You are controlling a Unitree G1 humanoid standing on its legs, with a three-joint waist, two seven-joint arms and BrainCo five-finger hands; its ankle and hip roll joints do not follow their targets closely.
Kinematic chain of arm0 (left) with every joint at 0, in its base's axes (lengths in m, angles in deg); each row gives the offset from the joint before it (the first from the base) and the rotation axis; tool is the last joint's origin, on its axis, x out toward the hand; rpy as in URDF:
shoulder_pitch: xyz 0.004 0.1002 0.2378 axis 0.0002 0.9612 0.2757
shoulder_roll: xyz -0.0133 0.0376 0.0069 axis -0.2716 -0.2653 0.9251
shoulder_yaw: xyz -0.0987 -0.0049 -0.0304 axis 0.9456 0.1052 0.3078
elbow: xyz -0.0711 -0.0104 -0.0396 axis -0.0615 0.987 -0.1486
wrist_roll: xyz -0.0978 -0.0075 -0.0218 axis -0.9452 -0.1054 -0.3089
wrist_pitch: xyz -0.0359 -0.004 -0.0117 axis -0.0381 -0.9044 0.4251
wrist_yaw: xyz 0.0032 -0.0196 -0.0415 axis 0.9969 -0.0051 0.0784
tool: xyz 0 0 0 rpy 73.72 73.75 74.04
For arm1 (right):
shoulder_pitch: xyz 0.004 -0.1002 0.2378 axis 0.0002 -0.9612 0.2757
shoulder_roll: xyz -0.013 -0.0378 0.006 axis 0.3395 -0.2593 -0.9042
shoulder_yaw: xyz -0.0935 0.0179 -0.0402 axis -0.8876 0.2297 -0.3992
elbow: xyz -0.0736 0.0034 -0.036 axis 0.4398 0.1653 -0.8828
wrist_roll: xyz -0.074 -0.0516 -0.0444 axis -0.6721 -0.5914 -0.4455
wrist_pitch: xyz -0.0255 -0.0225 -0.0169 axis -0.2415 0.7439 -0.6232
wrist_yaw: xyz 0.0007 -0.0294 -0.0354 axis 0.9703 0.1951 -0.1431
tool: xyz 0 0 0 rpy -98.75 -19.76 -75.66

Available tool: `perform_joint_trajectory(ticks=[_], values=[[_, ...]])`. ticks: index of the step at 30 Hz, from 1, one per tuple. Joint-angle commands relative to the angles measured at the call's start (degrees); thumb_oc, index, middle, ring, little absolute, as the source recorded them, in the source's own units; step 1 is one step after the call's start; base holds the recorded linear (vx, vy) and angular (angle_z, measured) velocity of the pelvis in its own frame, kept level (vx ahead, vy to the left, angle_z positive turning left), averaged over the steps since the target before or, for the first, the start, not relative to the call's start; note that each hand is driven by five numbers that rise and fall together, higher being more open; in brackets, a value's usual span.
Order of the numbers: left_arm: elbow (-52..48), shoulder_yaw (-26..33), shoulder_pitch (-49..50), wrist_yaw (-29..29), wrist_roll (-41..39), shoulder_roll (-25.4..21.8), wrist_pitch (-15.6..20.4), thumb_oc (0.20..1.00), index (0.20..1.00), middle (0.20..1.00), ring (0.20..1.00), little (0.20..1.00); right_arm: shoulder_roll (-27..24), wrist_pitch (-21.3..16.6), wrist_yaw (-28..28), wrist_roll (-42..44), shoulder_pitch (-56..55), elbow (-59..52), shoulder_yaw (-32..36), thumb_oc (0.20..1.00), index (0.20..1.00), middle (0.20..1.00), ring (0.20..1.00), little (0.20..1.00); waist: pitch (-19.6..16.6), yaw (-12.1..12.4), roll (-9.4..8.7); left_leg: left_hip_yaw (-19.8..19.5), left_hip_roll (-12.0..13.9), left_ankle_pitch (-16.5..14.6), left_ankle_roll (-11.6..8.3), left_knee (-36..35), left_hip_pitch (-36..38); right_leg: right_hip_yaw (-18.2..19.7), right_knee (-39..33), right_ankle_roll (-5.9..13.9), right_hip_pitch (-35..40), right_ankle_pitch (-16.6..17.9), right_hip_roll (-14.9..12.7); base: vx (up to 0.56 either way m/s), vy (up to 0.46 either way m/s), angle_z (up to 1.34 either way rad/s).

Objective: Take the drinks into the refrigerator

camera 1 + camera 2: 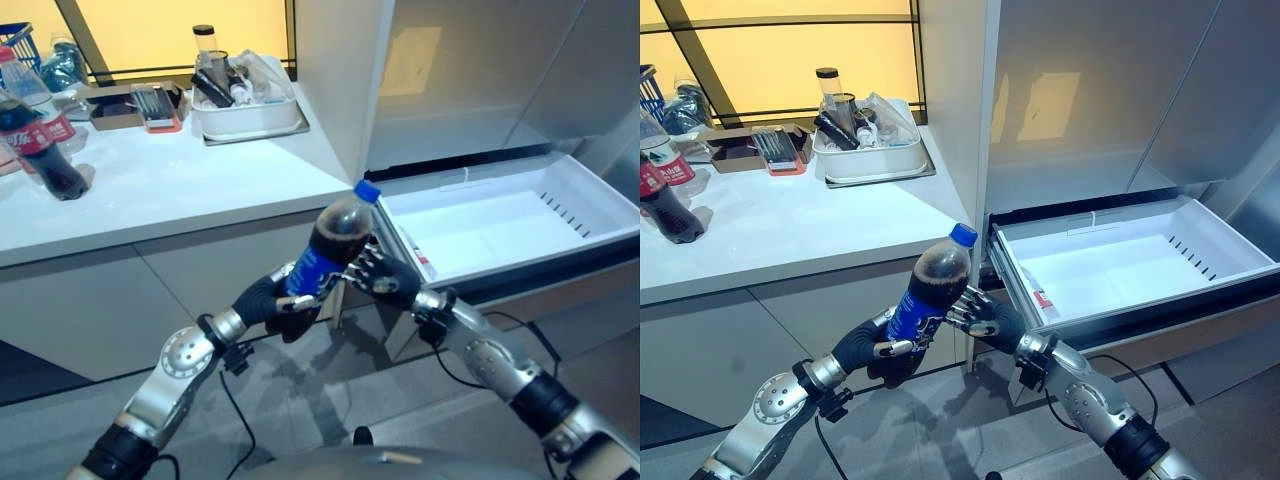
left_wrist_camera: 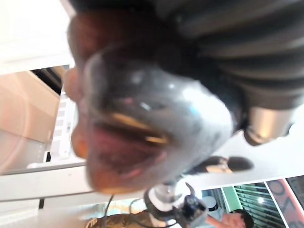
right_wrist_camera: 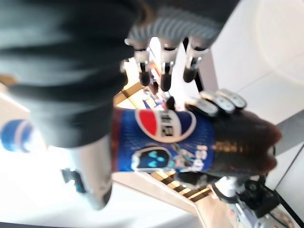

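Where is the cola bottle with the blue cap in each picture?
Left eye view: cola bottle, centre, held between both hands.
Right eye view: centre, slightly left and lower.
Left wrist view: its base, very close.
Right wrist view: its blue label, centre.
Shared landmark: the open white drawer, beside the bottle.

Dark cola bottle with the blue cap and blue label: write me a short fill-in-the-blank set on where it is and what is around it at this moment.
1. The dark cola bottle with the blue cap and blue label is gripped low on its body by the robot's ____ hand.
2. The right hand has its fingers against the bottle's ____ label.
3. The white refrigerator drawer to the robot's right stands ____.
4. A second cola bottle, with a ____ label, stands on the white counter.

Missing words: left; blue; open; red
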Motion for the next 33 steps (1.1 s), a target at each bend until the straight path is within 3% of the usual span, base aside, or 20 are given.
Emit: perform_joint_trajectory(ticks=[1,9,33], values=[[-4.77,0.1,-7.5,1.36,-2.16,0.9,8.03,0.2,0.2,0.2,0.2,0.2,2.8,-4.3,-0.84,2.98,4.29,2.77,-0.41,1.0,1.0,1.0,1.0,1.0,-2.87,0.82,-2.03,-0.86,-4.91,-2.18,3.6,0.64,-0.21,-2.83,3.31,2.06,4.18,-6.53,-1.2,0.01,0.01,-0.06],[-5.19,-0.3,-7.69,2.11,-2.98,1.44,7.64,0.2,0.2,0.2,0.2,0.2,7.35,-5.51,-2.91,2.93,6.84,7.38,-1.76,1.0,1.0,1.0,1.0,1.0,-3.27,1.43,-1.87,-0.98,-5.07,-2.24,3.74,0.45,0.15,-2.69,3.02,2.16,4.68,-6.44,-1.37,0.0,0.005,-0.06],[-2.63,-5.01,-9.37,2.11,-1.84,0.34,7.0,0.2,0.2,0.2,0.2,0.2,10.37,-6.0,-3.19,5.11,14.7,2.92,-6.44,1.0,1.0,1.0,1.0,1.0,-3.38,2.22,-2.02,-0.78,-5.11,-2.29,4.07,0.39,0.6,-1.95,2.77,2.25,4.69,-5.96,-1.37,0.0,0.0,0.0]])
